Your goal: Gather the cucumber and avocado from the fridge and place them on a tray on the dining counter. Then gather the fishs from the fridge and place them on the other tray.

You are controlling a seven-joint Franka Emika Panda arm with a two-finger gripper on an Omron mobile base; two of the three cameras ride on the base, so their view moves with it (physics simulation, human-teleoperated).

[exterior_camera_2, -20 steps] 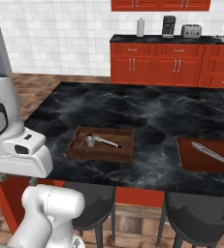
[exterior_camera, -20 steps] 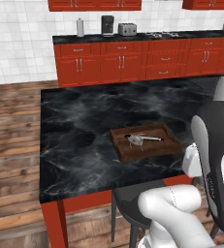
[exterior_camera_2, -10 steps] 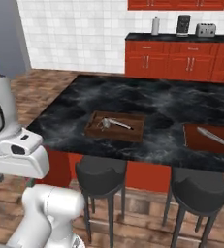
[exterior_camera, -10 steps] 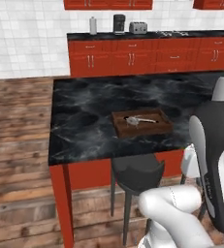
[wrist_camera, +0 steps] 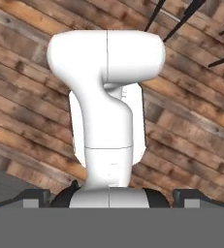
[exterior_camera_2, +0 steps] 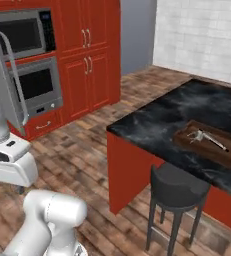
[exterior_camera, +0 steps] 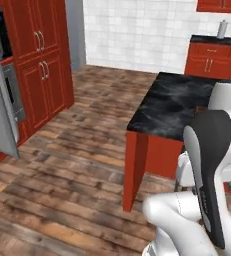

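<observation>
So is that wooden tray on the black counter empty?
No, the tray on the dining counter already holds a silvery fish.

A black counter top [exterior_camera_2: 187, 112] veined with grey marbling sits on a red base. At three o'clock on it, a dark brown tray [exterior_camera_2: 207, 145] carries silver-grey fish [exterior_camera_2: 207, 138]. A black stool [exterior_camera_2: 178, 186] stands below. Red cabinets [exterior_camera_2: 89, 60] frame grey ovens [exterior_camera_2: 34, 82]. The floor [exterior_camera: 72, 165] is mixed brown planks, and the wall [exterior_camera: 137, 30] white tile.
</observation>
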